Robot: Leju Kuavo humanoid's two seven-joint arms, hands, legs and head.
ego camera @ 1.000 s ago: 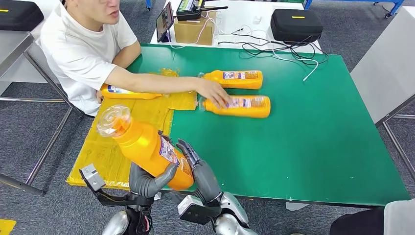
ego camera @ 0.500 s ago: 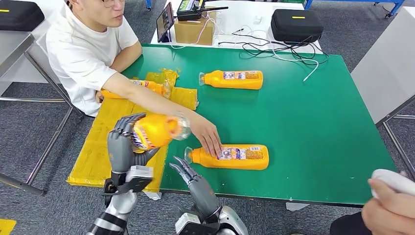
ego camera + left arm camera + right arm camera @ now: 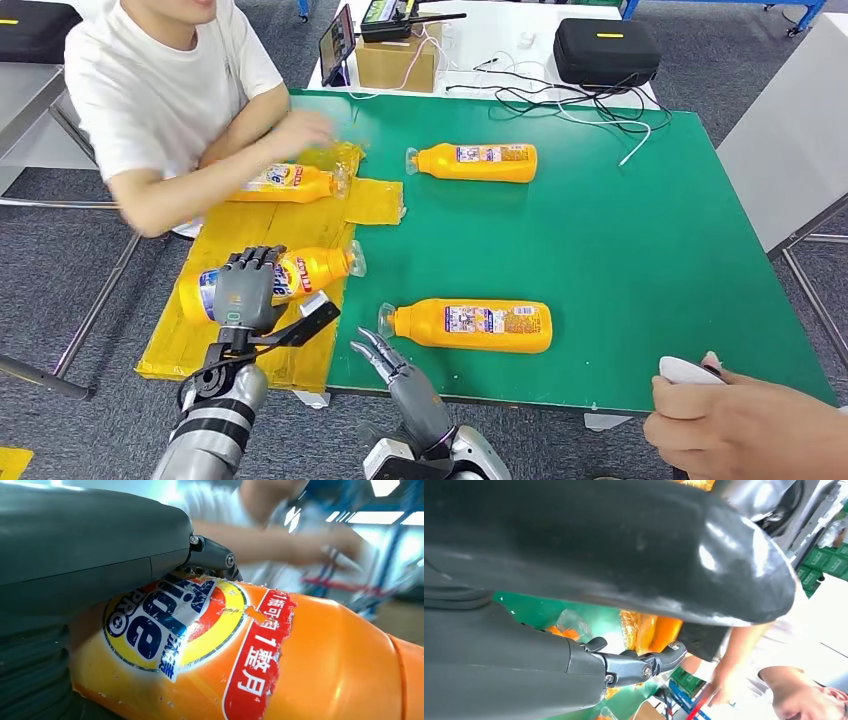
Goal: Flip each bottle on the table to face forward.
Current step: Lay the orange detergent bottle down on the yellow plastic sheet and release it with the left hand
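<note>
Green table (image 3: 640, 260), yellow mat (image 3: 250, 235), seated person (image 3: 160, 95), cardboard box (image 3: 398, 62), black case (image 3: 605, 50)

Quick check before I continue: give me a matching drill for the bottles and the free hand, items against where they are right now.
Items:
1. Orange plastic bottle with round logo label
2. Orange plastic bottle nearest the table's front edge
3. Orange plastic bottle farthest back
4. Right hand

Places or states:
A. Lying alone on green table, near the cables
B. Open, holding nothing
C. On yellow mat, under left hand
D. Lying on green, cap toward the right hand

Pairs: 1-C, 2-D, 3-A, 4-B
</note>
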